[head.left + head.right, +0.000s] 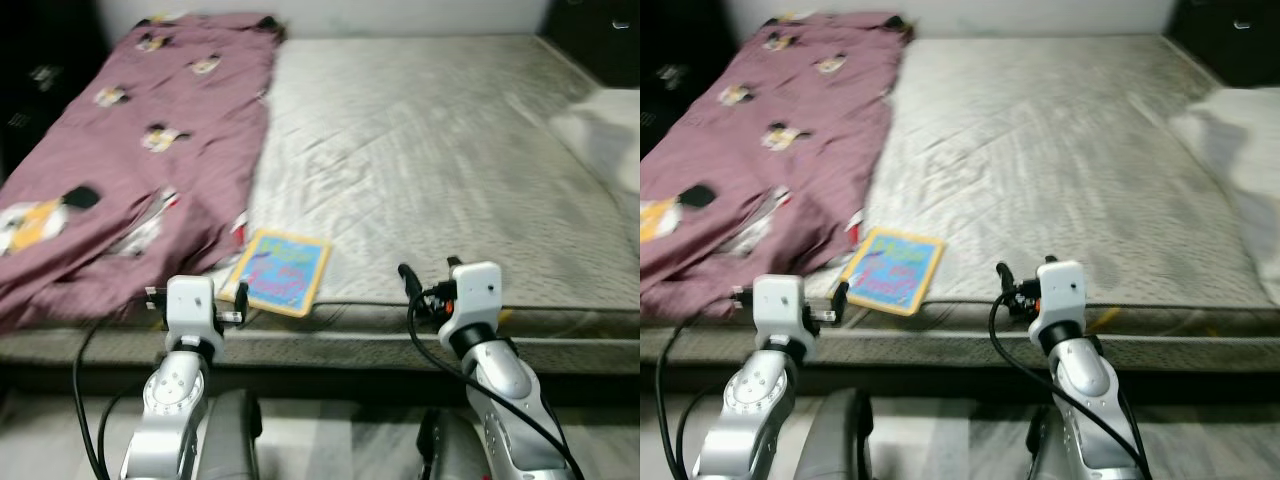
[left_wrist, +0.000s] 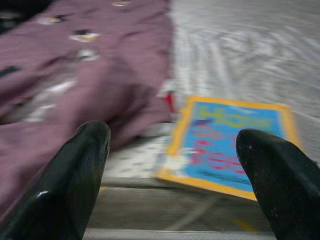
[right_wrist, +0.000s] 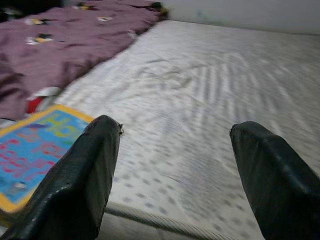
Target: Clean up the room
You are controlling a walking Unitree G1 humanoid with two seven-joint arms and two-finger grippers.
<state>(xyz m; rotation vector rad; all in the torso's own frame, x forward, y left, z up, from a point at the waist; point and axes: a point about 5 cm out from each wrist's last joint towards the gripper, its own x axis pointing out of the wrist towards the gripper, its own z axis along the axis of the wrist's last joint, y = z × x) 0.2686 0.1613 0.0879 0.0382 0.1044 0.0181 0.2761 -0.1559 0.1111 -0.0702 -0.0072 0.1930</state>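
Left eye view shows me standing at the foot of a bare grey mattress, both my arms raised in front of its near edge. A maroon blanket printed with small cartoon figures lies rumpled over the left part of the mattress, running from the far end down to the near edge. Just beside the blanket's lower right fold, a book with a yellow border and a blue cover lies flat near the mattress's front edge, one corner close to the lip. My left gripper hangs low in front of that edge, its two black fingers spread wide with nothing between them; along them I see the book straight ahead and the blanket off to one side. My right gripper hovers at the same edge, further right, also spread wide and holding nothing; past its fingers lies open mattress, with the book's corner at one side. A pale pillow rests at the mattress's right side. The wrist pictures are somewhat blurred.
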